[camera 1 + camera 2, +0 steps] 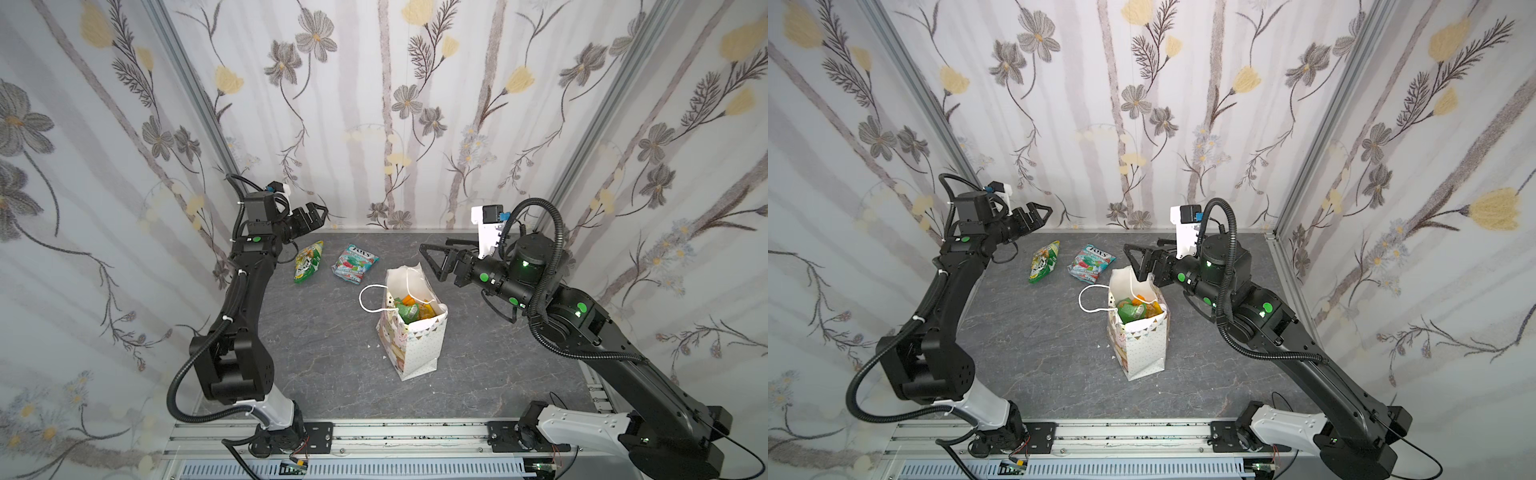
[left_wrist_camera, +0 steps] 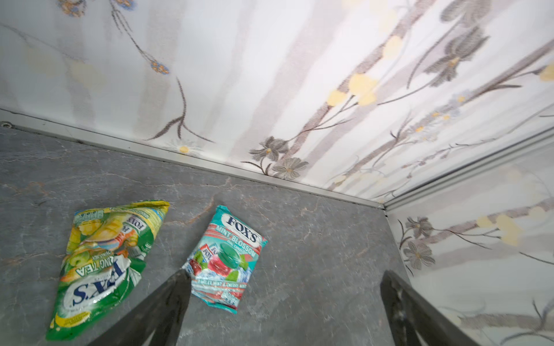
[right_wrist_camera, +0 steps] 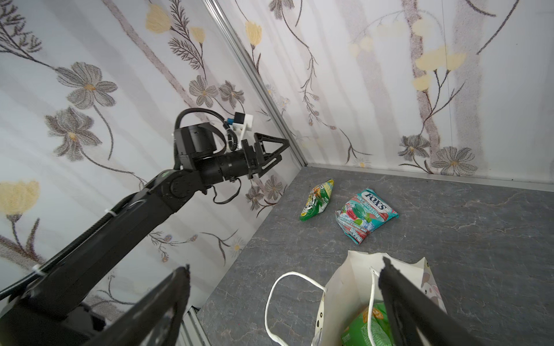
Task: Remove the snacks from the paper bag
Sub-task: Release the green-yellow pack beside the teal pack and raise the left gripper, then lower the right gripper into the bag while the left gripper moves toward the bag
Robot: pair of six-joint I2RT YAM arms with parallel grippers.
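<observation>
The white paper bag (image 1: 419,349) (image 1: 1142,353) (image 3: 344,284) stands upright mid-table, mouth open, with one cord handle (image 1: 365,300) hanging off its left side. Inside it show a green packet (image 1: 407,311) (image 3: 362,323) and orange ones (image 1: 1140,300). Two snacks lie on the table behind the bag: a yellow-green packet (image 1: 308,262) (image 2: 105,263) (image 3: 319,200) and a teal FOX'S packet (image 1: 355,264) (image 2: 227,257) (image 3: 364,214). My right gripper (image 1: 430,259) (image 1: 1133,259) (image 3: 284,269) hovers open and empty above the bag's back rim. My left gripper (image 1: 316,216) (image 1: 1038,214) (image 2: 284,278) is open and empty, raised above the two packets.
Flower-patterned walls close in the grey stone-look tabletop (image 1: 324,365) at the back and on both sides. An aluminium rail (image 1: 374,432) carrying both arm bases runs along the front edge.
</observation>
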